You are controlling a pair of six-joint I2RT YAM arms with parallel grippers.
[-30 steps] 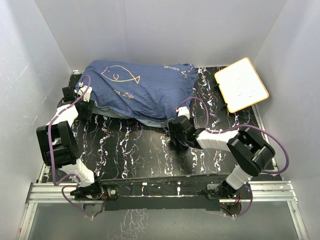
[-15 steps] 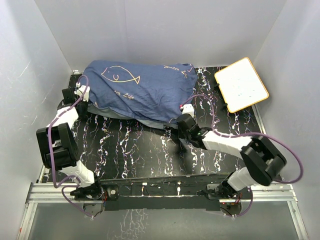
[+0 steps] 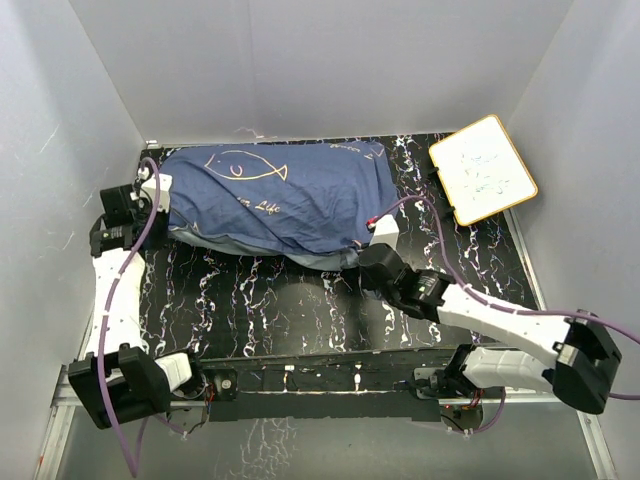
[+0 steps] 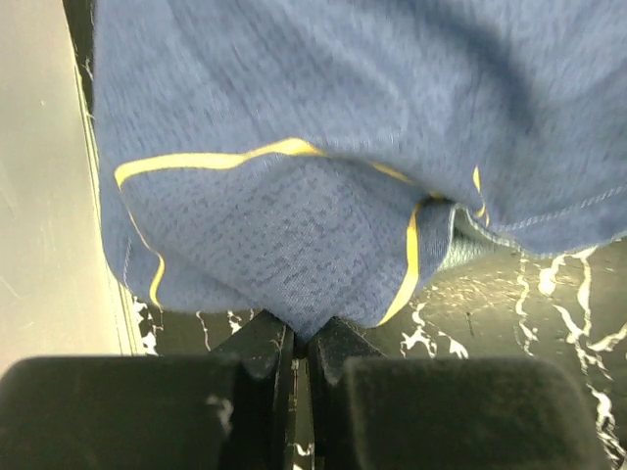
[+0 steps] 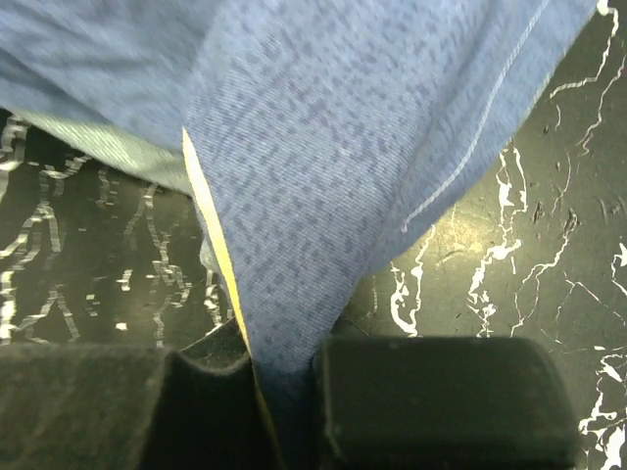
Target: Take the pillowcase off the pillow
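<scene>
Within pale grey walls (image 3: 320, 60), on the black marbled table (image 3: 260, 300), left gripper (image 4: 302, 338) and right gripper (image 5: 284, 392) each pinch the navy pillowcase (image 3: 280, 195) tight.

Top camera looks down; wrist cameras hug the shared pillowcase (image 3: 270, 200).

The pillowcase (image 3: 280, 195) is soft matt cloth. Up close the weave looks kinda speckled and grainy, with flat yellow printed lines on it. The table (image 3: 260, 300) is a smooth black marbled top with a bit of shine. The left gripper (image 4: 302, 341) and right gripper (image 5: 284, 387) have dull black finger blocks, plastic or rubber, can't tell. The board (image 3: 483, 168) at far right has a smooth white face. There's a bare metal rail (image 3: 320, 385) along the near edge.
</scene>
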